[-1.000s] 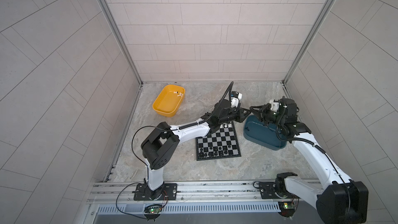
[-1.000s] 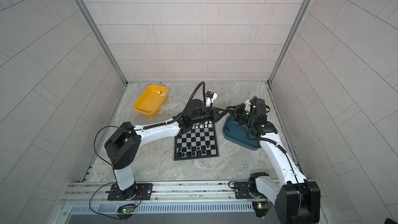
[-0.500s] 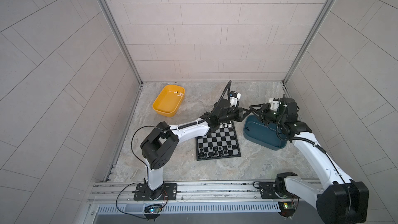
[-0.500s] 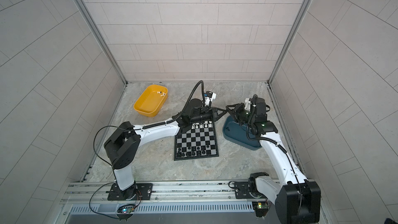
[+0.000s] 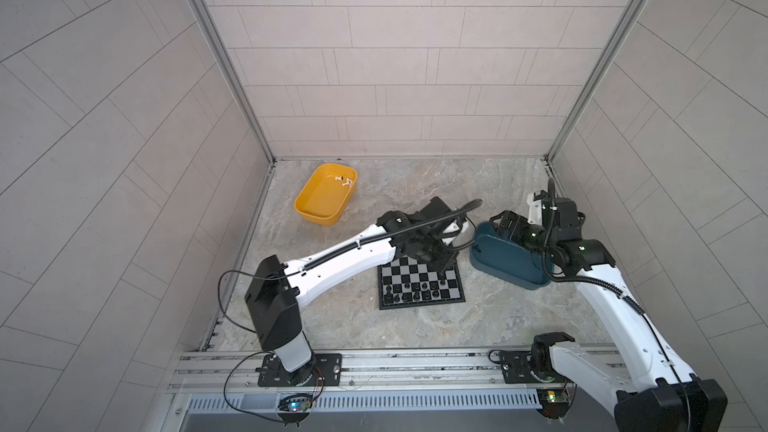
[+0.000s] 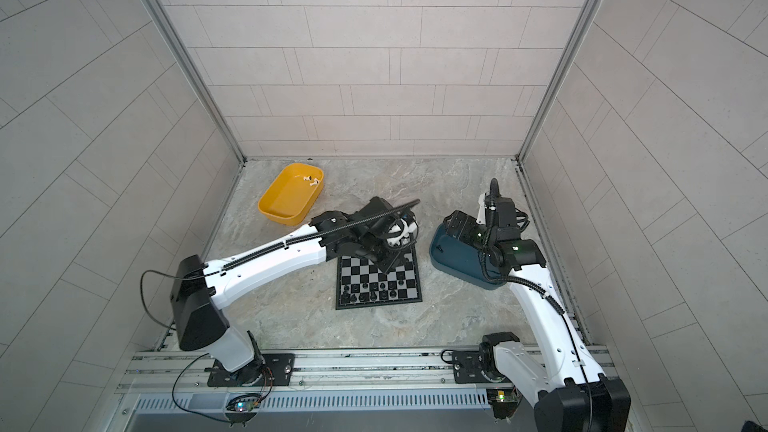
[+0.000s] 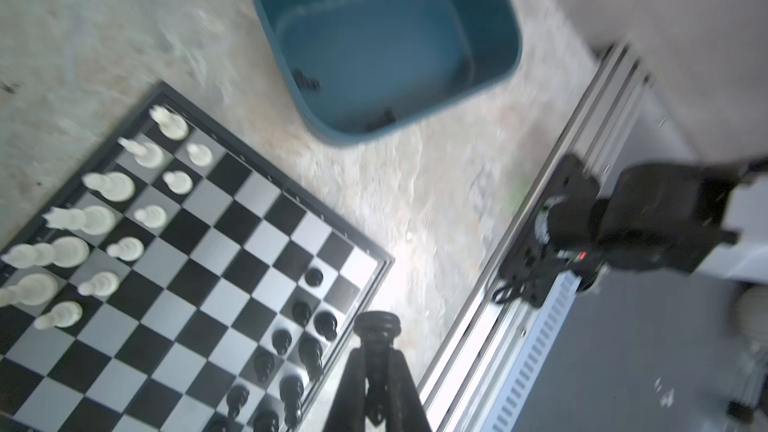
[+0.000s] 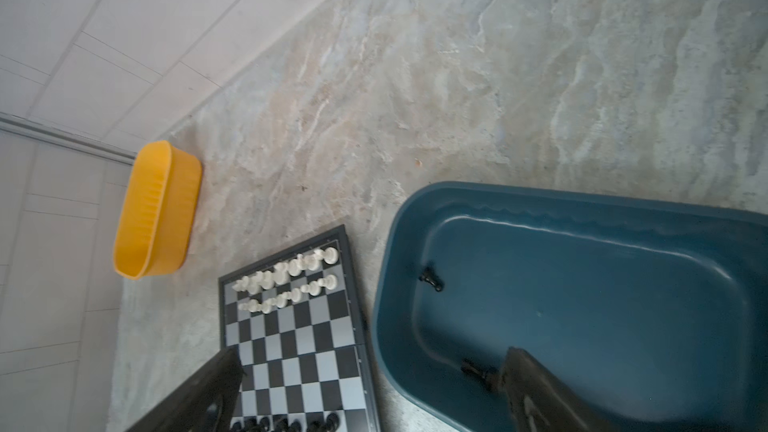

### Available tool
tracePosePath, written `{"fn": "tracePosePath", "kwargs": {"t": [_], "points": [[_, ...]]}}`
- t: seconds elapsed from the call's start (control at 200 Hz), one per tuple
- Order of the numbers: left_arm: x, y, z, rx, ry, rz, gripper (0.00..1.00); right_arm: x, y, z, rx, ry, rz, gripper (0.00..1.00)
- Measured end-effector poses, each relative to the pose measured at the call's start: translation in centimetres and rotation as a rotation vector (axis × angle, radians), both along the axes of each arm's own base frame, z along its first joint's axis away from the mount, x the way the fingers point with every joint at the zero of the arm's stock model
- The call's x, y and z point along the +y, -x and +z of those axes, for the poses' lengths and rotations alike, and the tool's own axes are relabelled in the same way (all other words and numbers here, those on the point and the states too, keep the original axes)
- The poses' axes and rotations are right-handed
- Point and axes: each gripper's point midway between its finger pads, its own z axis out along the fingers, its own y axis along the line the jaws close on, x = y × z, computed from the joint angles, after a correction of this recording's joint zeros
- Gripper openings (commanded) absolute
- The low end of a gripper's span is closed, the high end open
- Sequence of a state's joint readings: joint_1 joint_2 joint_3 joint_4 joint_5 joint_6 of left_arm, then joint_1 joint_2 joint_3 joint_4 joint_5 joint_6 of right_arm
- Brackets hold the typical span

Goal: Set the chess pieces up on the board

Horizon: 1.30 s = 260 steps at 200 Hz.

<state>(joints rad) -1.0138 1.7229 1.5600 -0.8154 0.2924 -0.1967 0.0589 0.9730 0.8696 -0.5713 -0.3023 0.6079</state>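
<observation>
Left wrist view: chessboard [image 7: 232, 263] is stocked with white pieces [image 7: 112, 187] along one edge, standing black pieces [image 7: 309, 353] crowded along the opposite. Teal tray [image 8: 582, 284] is occupied by two lying black pieces [image 8: 430, 278]. Right gripper [image 8: 372, 353], spread wide over it: one could be shoved aside by a finger. Left gripper [image 7: 377, 349], clamped on a held black piece [image 7: 376, 324]: neighbours could be toppled at set-down.

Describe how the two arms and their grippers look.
The left arm and right arm have white shells, black joints and black ribbed cables clipped alongside. The left gripper and right gripper are black, with slim tapered fingers.
</observation>
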Motion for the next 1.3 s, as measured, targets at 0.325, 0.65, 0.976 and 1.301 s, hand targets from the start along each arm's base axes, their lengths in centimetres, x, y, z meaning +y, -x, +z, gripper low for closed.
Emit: {"fn": "tracePosePath", "kwargs": {"t": [0.325,0.65,0.976,1.301], "points": [[0.0,2.3,-8.4,0.097,-0.373,-0.175,0.0,-1.1,1.8,0.6,-0.038,0.082,0.0,0.99],[-0.1,1.7,-10.2,0.101,-0.458,-0.18,0.0,-1.6,2.5,0.5,-0.033,0.123,0.003,0.99],[-0.2,1.8,-12.2,0.116,-0.515,-0.188,0.0,-1.4,2.6,0.5,-0.035,0.132,0.014,0.99],[0.1,1.4,-12.5,0.101,-0.539,-0.173,0.01,-1.4,2.6,0.5,-0.034,0.132,0.016,0.99]]}}
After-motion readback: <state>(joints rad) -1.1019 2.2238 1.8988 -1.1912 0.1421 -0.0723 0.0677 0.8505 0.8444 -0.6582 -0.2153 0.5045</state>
